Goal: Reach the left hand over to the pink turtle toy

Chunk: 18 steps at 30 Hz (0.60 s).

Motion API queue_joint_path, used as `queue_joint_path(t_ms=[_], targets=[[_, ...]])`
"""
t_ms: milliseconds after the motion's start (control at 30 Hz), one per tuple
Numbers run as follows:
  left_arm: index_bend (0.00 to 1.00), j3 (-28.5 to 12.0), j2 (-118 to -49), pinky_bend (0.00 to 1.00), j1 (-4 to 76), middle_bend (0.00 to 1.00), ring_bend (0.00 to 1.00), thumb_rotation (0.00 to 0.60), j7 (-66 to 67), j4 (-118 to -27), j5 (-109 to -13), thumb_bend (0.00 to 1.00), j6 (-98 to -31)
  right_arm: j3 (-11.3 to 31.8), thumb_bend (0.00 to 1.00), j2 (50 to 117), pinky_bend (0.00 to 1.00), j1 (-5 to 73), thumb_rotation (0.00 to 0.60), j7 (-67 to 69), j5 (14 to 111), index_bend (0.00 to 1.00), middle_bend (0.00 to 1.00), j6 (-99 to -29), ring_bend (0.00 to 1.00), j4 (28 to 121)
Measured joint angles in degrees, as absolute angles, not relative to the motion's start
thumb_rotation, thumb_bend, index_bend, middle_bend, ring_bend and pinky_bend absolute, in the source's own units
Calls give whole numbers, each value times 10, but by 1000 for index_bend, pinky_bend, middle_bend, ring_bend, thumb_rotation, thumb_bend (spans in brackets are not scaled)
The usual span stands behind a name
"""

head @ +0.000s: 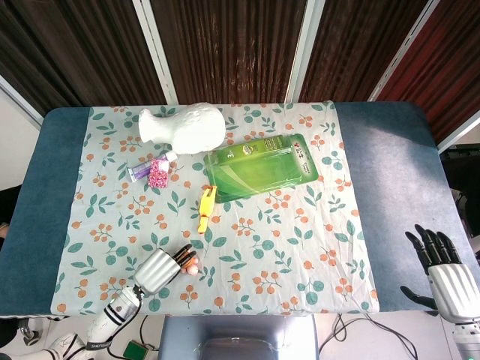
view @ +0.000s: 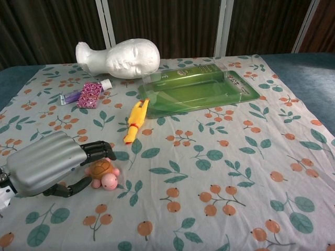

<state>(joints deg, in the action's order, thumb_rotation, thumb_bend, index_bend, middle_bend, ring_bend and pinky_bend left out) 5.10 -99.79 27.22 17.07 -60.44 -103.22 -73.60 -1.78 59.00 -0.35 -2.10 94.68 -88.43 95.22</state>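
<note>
Two hands in play: the left hand (view: 44, 168) lies on the flowered cloth (view: 220, 157) at the desk's near left, dark fingers (view: 99, 149) spread around the pink turtle toy (view: 103, 173), touching but not gripping it. The right hand (head: 444, 274) hangs off the desk's right edge, fingers apart, holding nothing.

You have bright, even daylight in both views, and focus is sharp across the cloth. Soft, short shadows sit directly under your left hand (view: 44, 166) and just beside its fingers; nothing there is hidden by them. Up and to the right of that hand, the green plastic package (view: 199, 88) carries pale glare. The curtains far beyond the hand stay dark.
</note>
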Motion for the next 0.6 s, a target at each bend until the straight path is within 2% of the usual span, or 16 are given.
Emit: queue_joint_path(t_ms=[67,167,267,300,400,500,567,600], targets=[[413,50,-1000,1000,274,412,1000,600,169,-600,-1031,452,-734,-18,133,590,0,-4,600,-21,946,0,0,-884,0,952],[492,51,-1003,1000,276,536,1000,600,163,-592,-1032,455,-736,-17,133,590,0,-3,600,-21,945,0,0,-884,0,952],[740,51,-1006,1000,277,844,1000,600,160,-586,-1033,503,-739,-17,133,590,0,-3,600,-22,945,0,0,-883,0,952],[777,51,-1008,1000,277,884,1000,600,158,-582,-1034,523,-741,-17,133,590,0,-3,600,-22,945,0,0,-882,0,952],[816,50,-1019,1000,277,928,1000,600,150,-564,-1040,567,-764,-17,133,590,0,-3,600,-21,945,0,0,-883,0,952],[826,50,-1032,1000,277,938,1000,600,135,-534,-1046,568,-780,-18,133,590,0,-3,600,-22,946,0,0,-882,0,953],[804,50,-1040,1000,276,915,1000,600,132,-521,-1048,550,-793,-18,133,590,0,-3,600,-22,946,0,0,-882,0,953],[748,50,-1043,1000,275,861,1000,600,128,-518,-1048,526,-799,-18,133,590,0,-3,600,-21,946,0,0,-882,0,953]])
